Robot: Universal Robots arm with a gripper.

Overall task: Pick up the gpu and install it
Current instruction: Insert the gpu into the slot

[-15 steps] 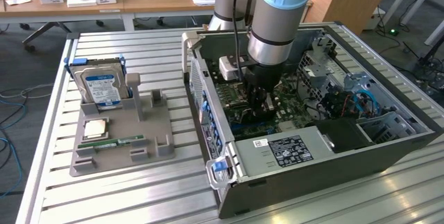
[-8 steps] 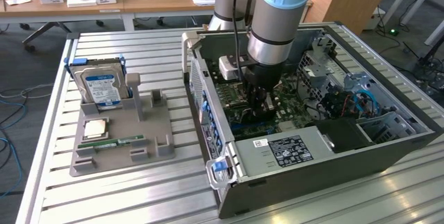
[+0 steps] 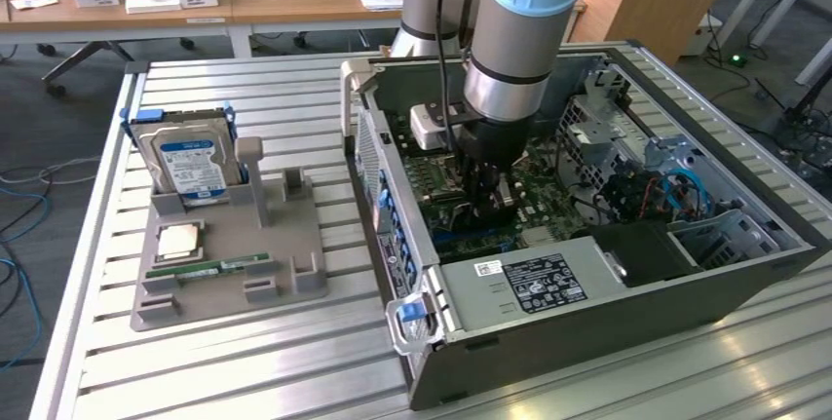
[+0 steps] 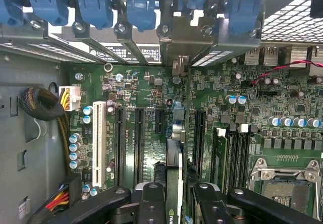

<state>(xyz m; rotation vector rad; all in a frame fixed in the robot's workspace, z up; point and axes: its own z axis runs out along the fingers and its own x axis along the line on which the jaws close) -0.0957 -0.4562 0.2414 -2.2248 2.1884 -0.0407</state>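
Open grey metal computer case (image 3: 547, 293): on slatted aluminium table (image 3: 260, 381), at the exterior view's right. Grey plastic parts holder (image 3: 221, 264): beside it, left; silver hard drive (image 3: 193, 162) upright in holder.

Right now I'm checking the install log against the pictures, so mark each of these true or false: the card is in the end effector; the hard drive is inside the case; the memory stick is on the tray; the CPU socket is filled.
1. The end effector grips the thin dark gpu card edge-on over the green motherboard. True.
2. The silver hard drive with the blue-white label sits inside the open computer case. False: it stands in the grey holder tray outside.
3. The slim green memory stick lies on that tray. True.
4. The motherboard's CPU socket holds a processor. False: it looks empty.
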